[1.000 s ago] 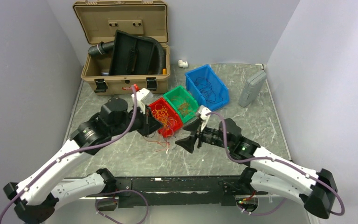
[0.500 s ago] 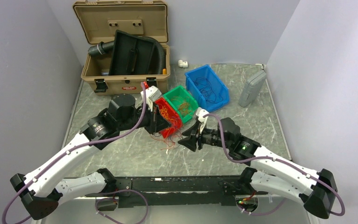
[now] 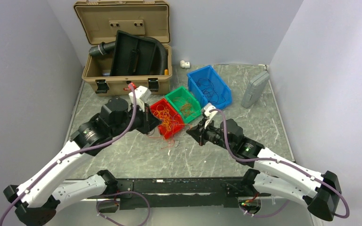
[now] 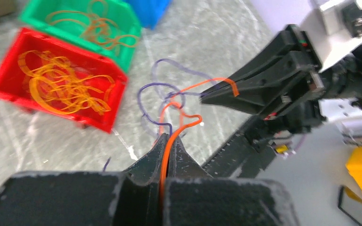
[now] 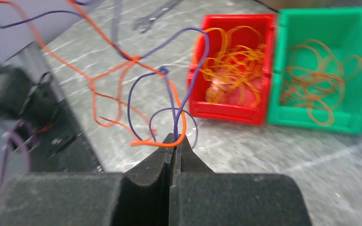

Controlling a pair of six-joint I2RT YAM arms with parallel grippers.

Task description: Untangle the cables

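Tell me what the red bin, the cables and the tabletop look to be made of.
Red bin: likely moulded plastic; even, slightly glossy colour, thin stiff walls.
Cables: probably plastic-sheathed wire; thin, smooth, bright, keeping loose curls.
Tabletop: grey-green with white veins, faint sheen; stone or marble-print laminate, cannot tell which.

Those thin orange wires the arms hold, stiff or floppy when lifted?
Probably floppy yet springy: the orange wire shows loose curls in mid-air. Likely very light, being so thin. May snag: the purple wire crosses it.
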